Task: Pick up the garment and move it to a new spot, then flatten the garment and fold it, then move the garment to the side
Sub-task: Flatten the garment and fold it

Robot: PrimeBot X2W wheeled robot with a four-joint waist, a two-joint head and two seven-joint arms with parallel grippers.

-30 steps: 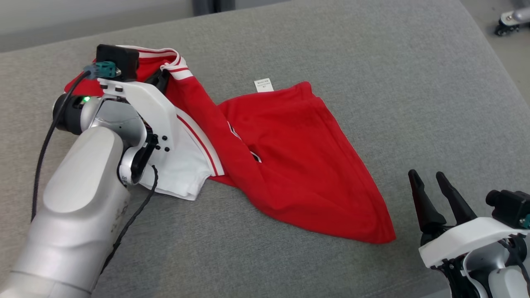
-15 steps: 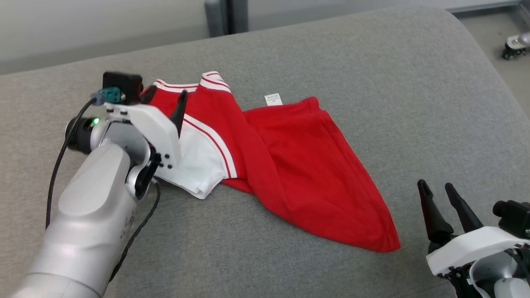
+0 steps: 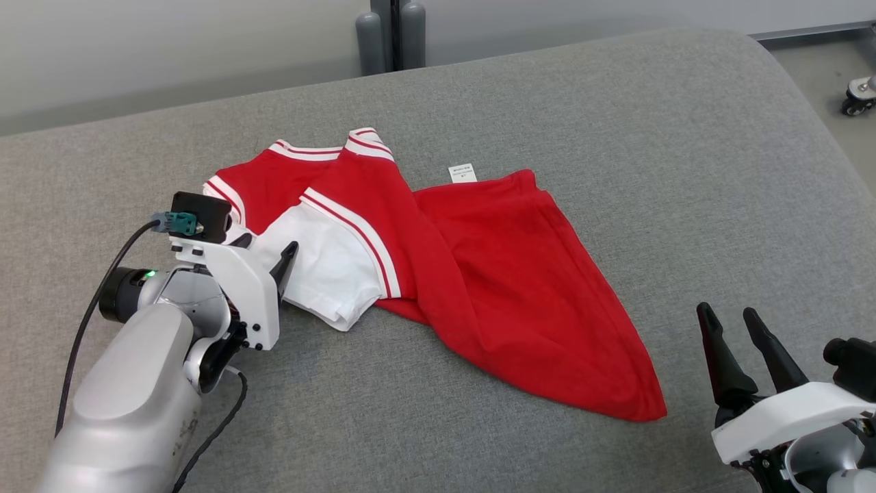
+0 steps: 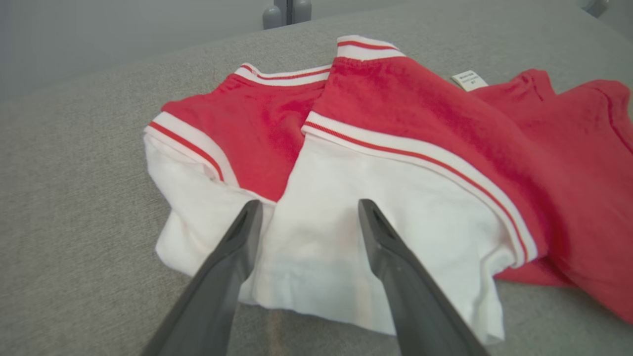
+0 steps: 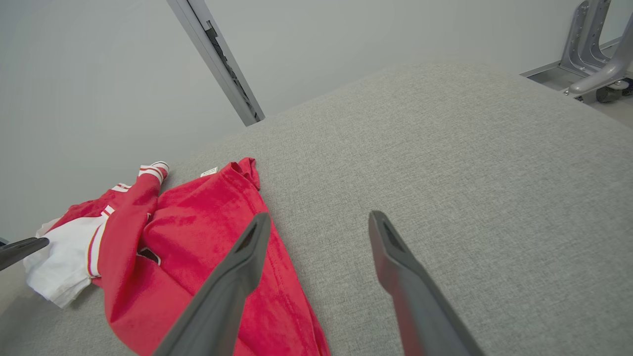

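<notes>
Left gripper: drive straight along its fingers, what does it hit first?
Likely the white section of the garment, just ahead of the open left gripper; the red striped part lies beyond. Its height above the fabric is unclear.

surface: grey fabric cushion (image 3: 582,103) | behind: two grey posts (image 3: 370,42) | far right: caster wheel (image 3: 858,97)

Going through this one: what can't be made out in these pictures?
- Label print: too small, head view.
- Garment's lower layers: folded under, all views.
- Left gripper: in head view its mount hides most of one finger.
- Garment's near corner, right wrist view: behind right gripper, cut by bottom edge.
</notes>
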